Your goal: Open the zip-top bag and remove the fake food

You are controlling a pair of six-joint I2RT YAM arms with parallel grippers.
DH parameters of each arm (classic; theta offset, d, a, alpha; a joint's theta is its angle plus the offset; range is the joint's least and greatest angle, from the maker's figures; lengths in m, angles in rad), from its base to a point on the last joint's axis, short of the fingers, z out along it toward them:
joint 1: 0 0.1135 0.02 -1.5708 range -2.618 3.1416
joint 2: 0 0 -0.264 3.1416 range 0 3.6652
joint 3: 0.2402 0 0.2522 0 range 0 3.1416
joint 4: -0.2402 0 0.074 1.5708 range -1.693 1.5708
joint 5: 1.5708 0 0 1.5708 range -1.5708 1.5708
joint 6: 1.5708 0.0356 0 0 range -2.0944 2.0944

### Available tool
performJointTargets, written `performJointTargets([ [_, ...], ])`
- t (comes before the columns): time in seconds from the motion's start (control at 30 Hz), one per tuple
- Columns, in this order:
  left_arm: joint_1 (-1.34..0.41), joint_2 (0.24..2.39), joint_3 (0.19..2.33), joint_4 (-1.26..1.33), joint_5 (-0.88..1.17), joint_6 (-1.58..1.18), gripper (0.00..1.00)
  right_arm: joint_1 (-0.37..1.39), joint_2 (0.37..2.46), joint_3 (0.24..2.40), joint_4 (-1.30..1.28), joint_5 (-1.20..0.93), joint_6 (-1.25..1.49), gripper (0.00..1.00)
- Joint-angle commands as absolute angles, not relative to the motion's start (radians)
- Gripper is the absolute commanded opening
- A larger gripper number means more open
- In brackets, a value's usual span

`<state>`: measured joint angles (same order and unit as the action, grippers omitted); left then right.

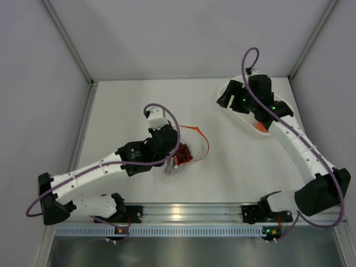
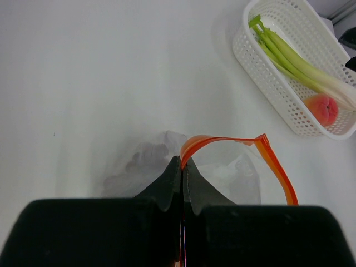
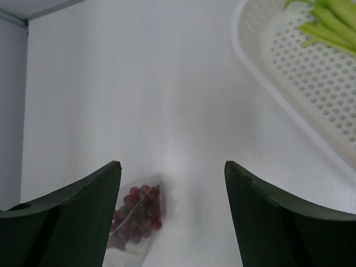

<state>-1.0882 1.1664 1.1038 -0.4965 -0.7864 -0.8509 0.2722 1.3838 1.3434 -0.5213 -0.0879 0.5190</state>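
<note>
Left gripper (image 2: 182, 164): jaws fully closed, pinching the orange-red zipper strip (image 2: 273, 164) of the zip-top bag (image 2: 143, 162) at the strip's raised bend, at lower centre of the left wrist view. From the pinch point the strip runs right, then down, in an open curve. In the top view the bag lies near frame centre on the white table (image 1: 233, 167). The grape bunch (image 1: 184, 153) is inside the clear plastic. Right gripper (image 3: 171, 167): jaws spread wide, nothing between them. It hangs above the white perforated basket (image 2: 261, 75) at upper right of the top view. Basket contents: green stalk (image 2: 295, 60) and orange-pink fruit (image 2: 322, 109), the fruit just beside the stalk's white end.
</note>
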Motion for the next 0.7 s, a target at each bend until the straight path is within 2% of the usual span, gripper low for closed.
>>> performJointTargets([
  [0.0, -1.088, 1.16, 1.155, -0.483, -0.841, -0.893, 0.0, 0.432, 1.249, 1.328, -0.508, -0.006, 0.558, 0.72],
  [0.03, -1.088, 1.16, 1.157, -0.483, -0.848, -0.902, 0.0, 0.468, 1.229, 1.321, -0.505, 0.026, 0.574, 0.7],
  [0.07, -1.088, 1.16, 1.157, -0.483, -0.856, -0.907, 0.0, 0.498, 1.194, 1.301, -0.494, 0.026, 0.578, 0.62],
  [0.13, -1.088, 1.152, 1.149, -0.483, -0.874, -0.926, 0.0, 0.598, 1.166, 1.286, -0.473, 0.041, 0.603, 0.54],
  [0.17, -1.088, 1.151, 1.147, -0.485, -0.88, -0.937, 0.0, 0.661, 1.149, 1.27, -0.463, 0.052, 0.607, 0.43],
  [0.33, -1.088, 1.135, 1.126, -0.482, -0.907, -1.009, 0.0, 0.843, 1.16, 1.269, -0.457, 0.123, 0.641, 0.39],
  [0.47, -1.089, 1.138, 1.114, -0.482, -0.919, -1.061, 0.0, 1.006, 1.222, 1.29, -0.465, 0.276, 0.669, 0.37],
  [0.63, -1.094, 1.126, 1.082, -0.482, -0.931, -1.155, 0.0, 1.072, 1.265, 1.273, -0.411, 0.443, 0.727, 0.34],
  [0.67, -1.095, 1.12, 1.072, -0.48, -0.936, -1.173, 0.0, 1.077, 1.287, 1.273, -0.405, 0.454, 0.73, 0.31],
])
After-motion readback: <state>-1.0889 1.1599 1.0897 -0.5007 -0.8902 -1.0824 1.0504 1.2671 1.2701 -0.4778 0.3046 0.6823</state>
